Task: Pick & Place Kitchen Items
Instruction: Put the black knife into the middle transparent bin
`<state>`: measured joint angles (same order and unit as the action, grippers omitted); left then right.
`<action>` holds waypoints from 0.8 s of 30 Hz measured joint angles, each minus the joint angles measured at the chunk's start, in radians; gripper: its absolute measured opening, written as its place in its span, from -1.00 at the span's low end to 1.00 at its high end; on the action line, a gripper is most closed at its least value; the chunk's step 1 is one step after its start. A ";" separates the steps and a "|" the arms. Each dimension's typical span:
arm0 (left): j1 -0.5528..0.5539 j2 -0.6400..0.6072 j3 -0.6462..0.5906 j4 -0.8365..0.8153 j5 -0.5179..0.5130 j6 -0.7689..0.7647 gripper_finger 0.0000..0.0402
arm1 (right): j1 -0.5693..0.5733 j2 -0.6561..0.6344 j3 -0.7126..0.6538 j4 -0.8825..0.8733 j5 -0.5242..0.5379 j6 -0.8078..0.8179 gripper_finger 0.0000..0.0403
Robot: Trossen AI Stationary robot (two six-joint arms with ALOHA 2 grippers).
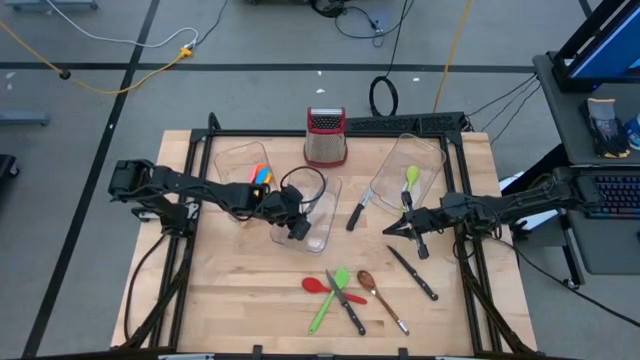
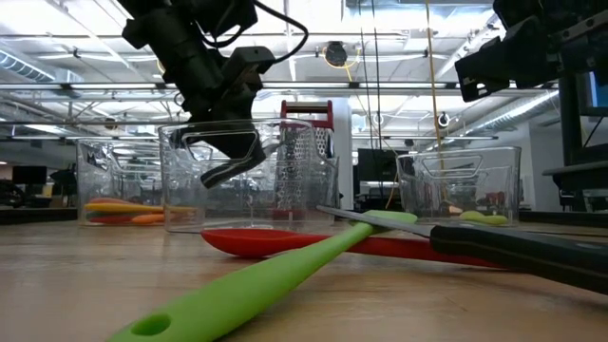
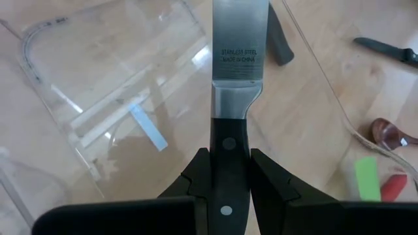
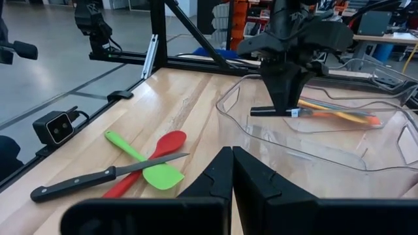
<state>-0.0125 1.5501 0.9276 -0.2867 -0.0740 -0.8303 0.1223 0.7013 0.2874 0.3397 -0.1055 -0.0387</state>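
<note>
My left gripper [image 1: 297,228] hovers over the middle clear bin [image 1: 325,215], shut on a black-handled knife [image 3: 238,39] whose steel blade points away from the wrist and runs past the picture's edge. Further right, my right gripper [image 1: 392,231] is shut with nothing in it, level, beside the right bin [image 1: 425,160]. Near the table's front edge a red spoon [image 1: 315,285], a green spatula [image 1: 330,298] and another knife [image 1: 347,303] lie crossed on the wood, with a brown spoon just right of them. One more knife [image 1: 412,272] lies to their right. My left gripper pinches the knife's black handle [image 3: 228,130] between its two fingers, close behind the blade, on the handle's narrow edges with the riveted face showing. The fingers slant down from the table's left and lie along the knife. The blade's flat side faces up over the bin [image 3: 98,85].
A red-topped box grater [image 1: 325,135] stands at the back centre. The left bin [image 1: 232,160] holds orange and blue utensils [image 1: 260,175]. A green spatula [image 1: 410,180] lies in the right bin, and a knife [image 1: 355,212] lies between the middle and right bins.
</note>
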 joint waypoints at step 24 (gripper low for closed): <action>-0.036 0.001 -0.001 -0.028 0.066 0.139 -0.73 | 0.000 0.000 0.000 0.000 0.000 0.000 -1.00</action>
<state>-0.0480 1.5513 0.9268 -0.3152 -0.0081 -0.6915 0.1223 0.7017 0.2874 0.3397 -0.1055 -0.0383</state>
